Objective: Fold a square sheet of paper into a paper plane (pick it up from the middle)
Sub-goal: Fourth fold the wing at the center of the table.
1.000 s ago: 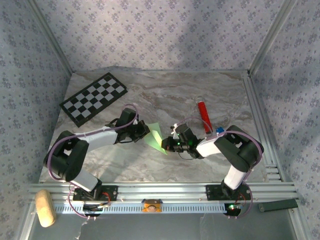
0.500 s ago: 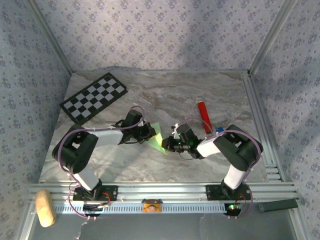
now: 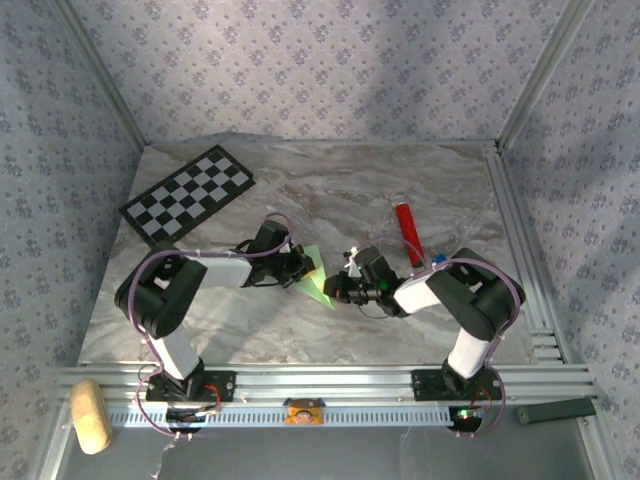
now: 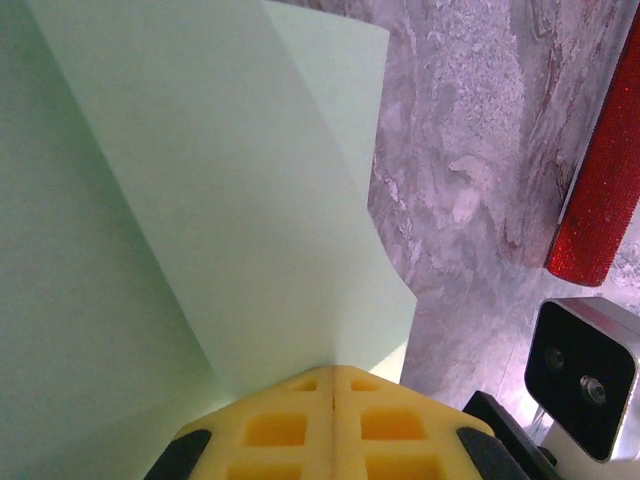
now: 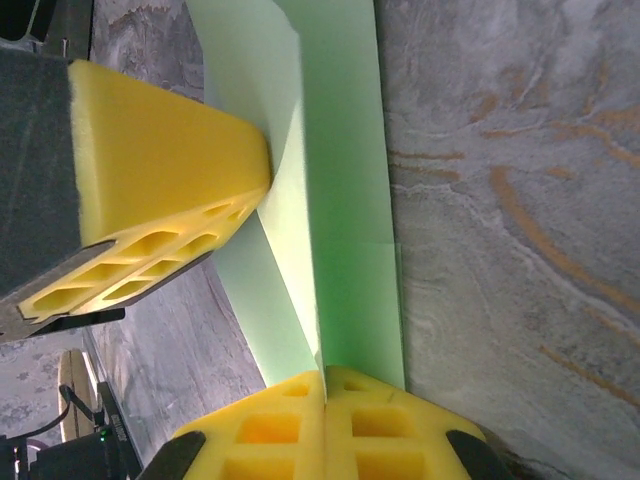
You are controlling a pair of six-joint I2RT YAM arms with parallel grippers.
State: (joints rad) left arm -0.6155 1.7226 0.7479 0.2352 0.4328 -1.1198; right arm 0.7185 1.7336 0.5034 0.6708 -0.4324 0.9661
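Aluminium rail [image 3: 330, 380] is seen along 6 o'clock in the top view, with both arm bases bolted to it and a tan block [image 3: 90, 415] parked down at about 7 o'clock, off the table [image 3: 250, 330].

Further in, roughly mid-table and a bit to the near side, the green paper [image 3: 314, 280] is caught between the two grippers, which are pointed at each other. The left gripper [image 3: 303, 268] is aimed in from 9 o'clock and the right gripper [image 3: 336, 289] from 3 o'clock.

Up close in the left wrist view, the yellow pads [image 4: 270, 430] are pressed flat together with no gap at all. The folded paper is pressed by their closed tips, and the sheet is fanned out from there with a fold line running up it.

In the right wrist view, the pads [image 5: 260, 435] are squeezed fully together on an edge of the paper. A folded flap is stood up along the crease, and one of the left gripper's pads is seen touching the paper from 10 o'clock. Whether the paper is touching the marble anywhere can't be told.

Past the paper, the red tube [image 3: 408, 232] is laid flat at about 2 o'clock from it, well apart. The checkerboard [image 3: 188, 196] is set out at 10 o'clock, near the far left corner.
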